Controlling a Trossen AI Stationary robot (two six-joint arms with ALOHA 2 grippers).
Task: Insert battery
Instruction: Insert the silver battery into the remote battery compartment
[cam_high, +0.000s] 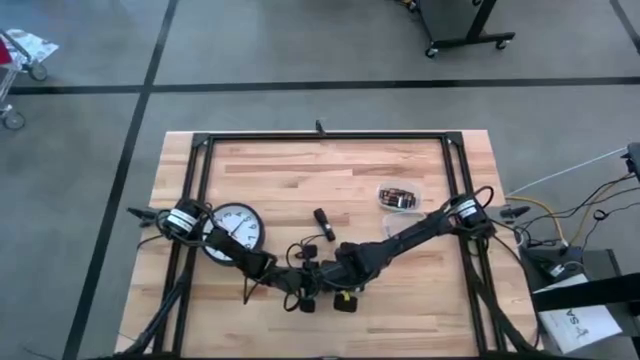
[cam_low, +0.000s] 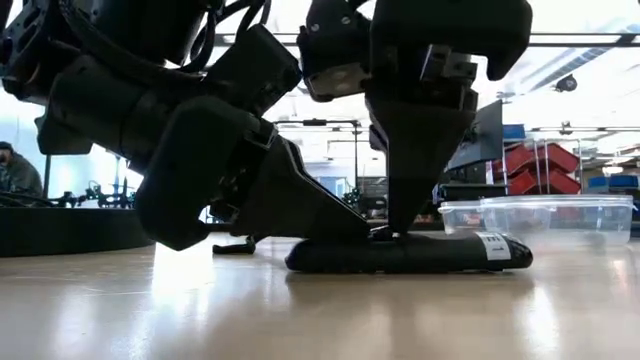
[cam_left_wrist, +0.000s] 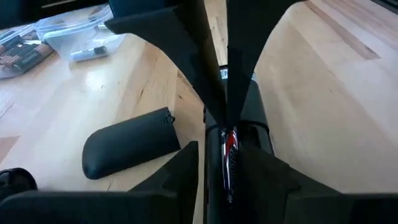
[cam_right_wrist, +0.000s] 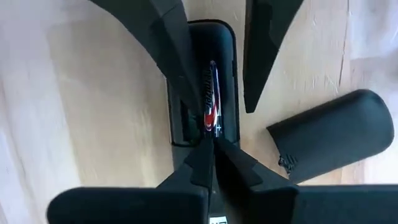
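Note:
A black remote (cam_low: 420, 253) lies flat on the table near its front edge, with its battery compartment (cam_right_wrist: 225, 93) open upward. A silver-and-red battery (cam_right_wrist: 211, 102) lies lengthwise in the compartment. The loose black cover (cam_left_wrist: 130, 149) rests flat on the wood beside the remote. My right gripper (cam_right_wrist: 211, 146) stands over the remote, shut, tips down on the battery. My left gripper (cam_left_wrist: 227, 155) comes in slanting from the left, open, with one finger over the remote's open compartment and the other just off its side. My left gripper has one finger (cam_right_wrist: 177, 68) over the compartment, its tip beside the battery. The other finger (cam_right_wrist: 261, 62) stands slightly off the remote's long side. The fingers slant down from the table's left and run along the remote, which stays flat on the table. My right gripper presses its shut fingertips (cam_left_wrist: 227, 118) on the battery's end (cam_right_wrist: 211, 132), coming from above and pointing down. The battery lies in the compartment along the remote's length.
A clear plastic box (cam_high: 400, 197) holding batteries stands to the far right of the work spot. A round white wall clock (cam_high: 237, 230) lies at the left under my left arm. A black frame (cam_high: 320, 135) runs around the table's edges.

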